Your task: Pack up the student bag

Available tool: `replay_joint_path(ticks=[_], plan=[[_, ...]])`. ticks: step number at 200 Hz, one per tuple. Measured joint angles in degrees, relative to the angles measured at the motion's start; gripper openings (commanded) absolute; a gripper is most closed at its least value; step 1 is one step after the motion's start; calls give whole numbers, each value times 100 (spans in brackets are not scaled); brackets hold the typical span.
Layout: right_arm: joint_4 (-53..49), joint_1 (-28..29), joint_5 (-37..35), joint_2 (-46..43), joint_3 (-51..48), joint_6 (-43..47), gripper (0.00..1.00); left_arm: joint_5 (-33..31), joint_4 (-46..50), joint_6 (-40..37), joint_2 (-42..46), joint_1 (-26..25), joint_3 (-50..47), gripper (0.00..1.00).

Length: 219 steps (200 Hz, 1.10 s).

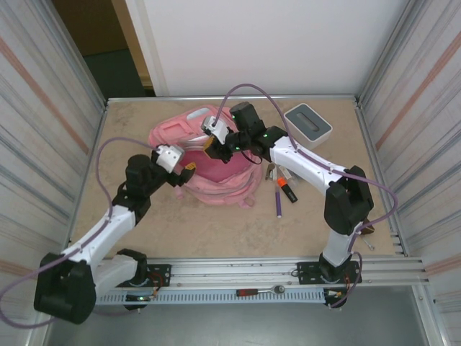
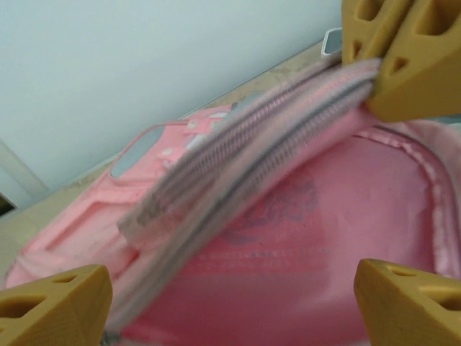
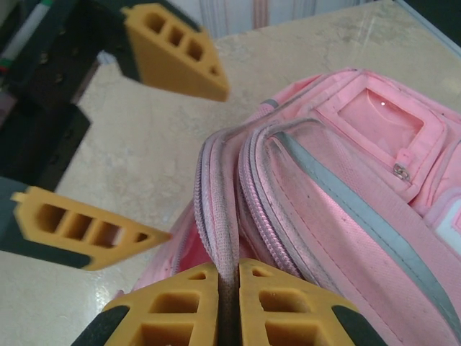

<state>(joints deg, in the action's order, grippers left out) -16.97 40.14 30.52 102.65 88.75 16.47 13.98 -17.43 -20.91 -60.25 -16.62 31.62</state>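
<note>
The student bag, a soft pink backpack, lies in the middle of the table with its main opening spread. My right gripper is shut on the bag's zipped flap edge and holds it lifted; from above it sits over the bag's top. My left gripper stands open at the mouth, facing the pink lining, with nothing between its fingers. In the top view the left gripper is at the bag's left rim. The right gripper's fingers pinch the raised flap in the left wrist view.
A white-and-grey box stands at the back right. An orange highlighter, a purple pen and a small metal item lie just right of the bag. A ratchet tool rests on the front rail. Corrugated walls close both sides.
</note>
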Motion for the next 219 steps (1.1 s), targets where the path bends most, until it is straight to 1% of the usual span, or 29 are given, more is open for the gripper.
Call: replay_joint_path(ticks=[12,30,50,56,61,71,80,88,96,101,105,120,126,132,145,158,178,196,219], plan=[[-22,-4,57,13,13,0,10,-2,-22,-262,-243,0,234,83],[-35,-15,114,24,22,-2,10,76,-59,-505,-461,0,481,72],[-42,-44,184,24,31,-74,11,310,-59,-699,-662,0,686,53],[-37,-59,210,24,31,-111,12,402,-35,-743,-728,0,734,47],[-31,-74,225,24,31,-133,14,474,-20,-798,-774,-2,767,39],[-26,-109,256,24,31,-254,23,555,48,-839,-876,-7,837,23],[31,-149,267,22,31,-354,38,570,116,-949,-966,-7,898,11],[72,-201,249,4,31,-540,50,562,153,-951,-1036,2,931,4],[81,-258,236,-37,22,-743,56,555,157,-903,-1086,31,942,0],[96,-299,216,-83,-9,-826,60,560,149,-868,-1104,59,942,0],[103,-356,162,-151,-70,-962,67,560,136,-841,-1108,85,942,0],[111,-625,-55,-496,-439,-1329,84,588,68,-632,-1110,195,942,0],[85,-813,-216,-702,-669,-1502,89,605,20,-531,-1110,254,942,0],[61,-1025,-387,-887,-890,-1674,92,623,-20,-442,-1110,304,940,0],[-46,-1565,-833,-1235,-1338,-1926,95,671,-105,-260,-1110,396,935,0],[-168,-2118,-1228,-1360,-1628,-2063,100,732,-184,-120,-1110,444,918,0],[-461,-2811,-1823,-1235,-1867,-2087,99,802,-219,17,-1110,468,907,0],[-702,-3123,-2271,-885,-1867,-2026,99,817,-221,92,-1115,468,907,0],[-994,-3268,-2555,-190,-1668,-1891,99,835,-264,170,-1154,468,907,0]])
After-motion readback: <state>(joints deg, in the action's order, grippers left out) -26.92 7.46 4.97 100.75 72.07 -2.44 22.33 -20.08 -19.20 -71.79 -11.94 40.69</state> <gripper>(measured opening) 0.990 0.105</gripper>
